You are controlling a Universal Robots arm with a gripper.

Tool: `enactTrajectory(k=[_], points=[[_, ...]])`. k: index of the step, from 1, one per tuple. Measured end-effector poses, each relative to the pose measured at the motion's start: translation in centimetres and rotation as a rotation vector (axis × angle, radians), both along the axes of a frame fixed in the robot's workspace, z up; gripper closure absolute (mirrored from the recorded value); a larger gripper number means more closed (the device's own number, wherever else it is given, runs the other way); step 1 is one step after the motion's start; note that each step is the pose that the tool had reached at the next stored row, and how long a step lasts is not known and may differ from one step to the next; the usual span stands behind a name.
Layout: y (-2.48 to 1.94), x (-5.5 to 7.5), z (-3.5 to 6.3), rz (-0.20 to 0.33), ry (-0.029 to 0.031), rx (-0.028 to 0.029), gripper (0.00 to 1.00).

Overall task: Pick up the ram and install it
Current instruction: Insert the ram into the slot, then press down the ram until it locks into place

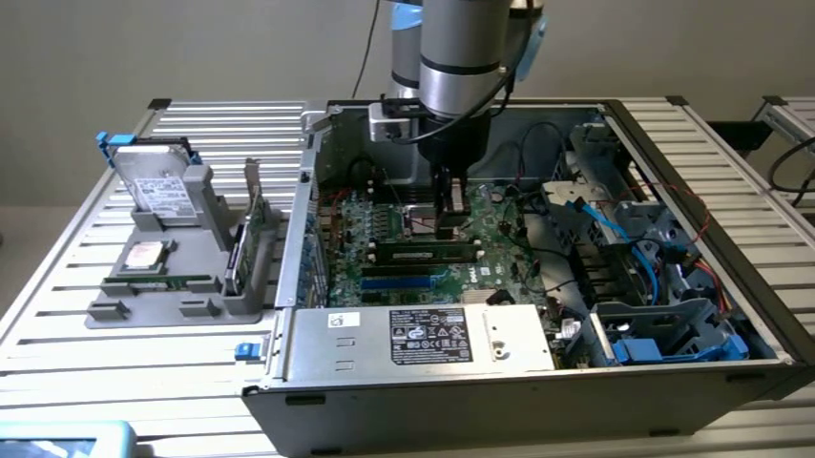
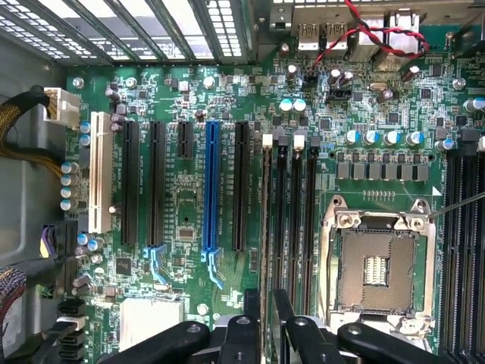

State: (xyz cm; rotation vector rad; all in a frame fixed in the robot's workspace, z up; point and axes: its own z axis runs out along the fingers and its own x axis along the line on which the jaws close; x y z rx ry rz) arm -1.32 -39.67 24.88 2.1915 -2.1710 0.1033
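Reaches down into the open computer case (image 1: 510,410) with the gripper (image 1: 448,224). Straddles the ram (image 2: 266,227) with two black fingers (image 2: 248,318), set close together with only a thin gap. The ram stands on its edge, in line with the outer one of the black memory slots (image 2: 298,227), near the square CPU socket (image 2: 377,269) on the green motherboard (image 2: 182,227). Over at the exterior view's left, outside the case: a hard drive (image 1: 159,181) and a thin green stick (image 1: 159,283) on a gray holder (image 1: 140,307).
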Motion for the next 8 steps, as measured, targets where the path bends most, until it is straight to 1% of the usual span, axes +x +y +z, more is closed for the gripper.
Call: enactTrajectory(k=[3, 5, 6, 7, 8], points=[[-0.02, 0.02, 0.0, 0.0, 0.0, 0.0005, 0.78], [-0.03, 0.03, 0.0, 0.0, 0.0, 0.0007, 0.8], [-0.04, 0.04, 0.0, 0.0, -0.0001, 0.0009, 0.87], [-0.05, 0.04, 0.0, 0.0, 0.0, 0.001, 0.87], [-0.05, 0.05, 0.0, 0.0, 0.0, 0.001, 0.89]])
